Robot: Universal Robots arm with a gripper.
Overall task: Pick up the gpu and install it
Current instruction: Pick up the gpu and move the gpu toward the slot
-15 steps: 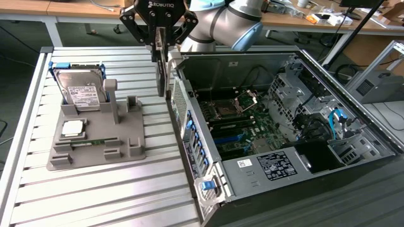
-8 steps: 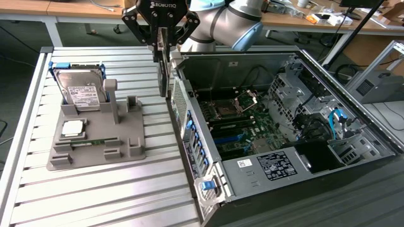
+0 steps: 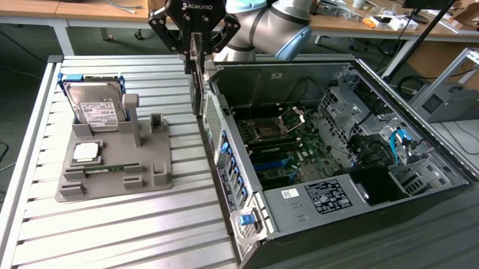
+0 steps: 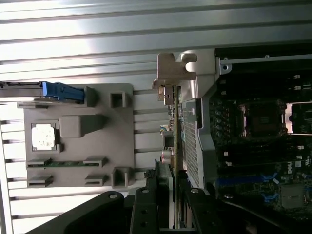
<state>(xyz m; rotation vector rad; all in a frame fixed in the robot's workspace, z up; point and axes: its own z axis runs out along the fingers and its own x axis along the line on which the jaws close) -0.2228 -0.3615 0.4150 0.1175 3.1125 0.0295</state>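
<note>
Exterior view: the black two-fingered gripper hangs above the near rear wall of the open black and silver computer case. Its jaws are drawn partway in and clamped on the upper edge of the gpu, a thin, flat, dark expansion card that hangs upright below the fingers, clear of the ribbed metal table.

In the wrist view the gpu is seen edge-on between the gripper's fingers. Its silvery bracket end lies just beside the case wall.

The pick-up looks done. The card is off the grey plastic holding fixture, which carries the silver, white-labelled hard drive in a blue frame and a slim green memory stick.

The install is not yet done. The card sits above and just outside the case edge, apart from the green motherboard and not seated in any slot.
</note>
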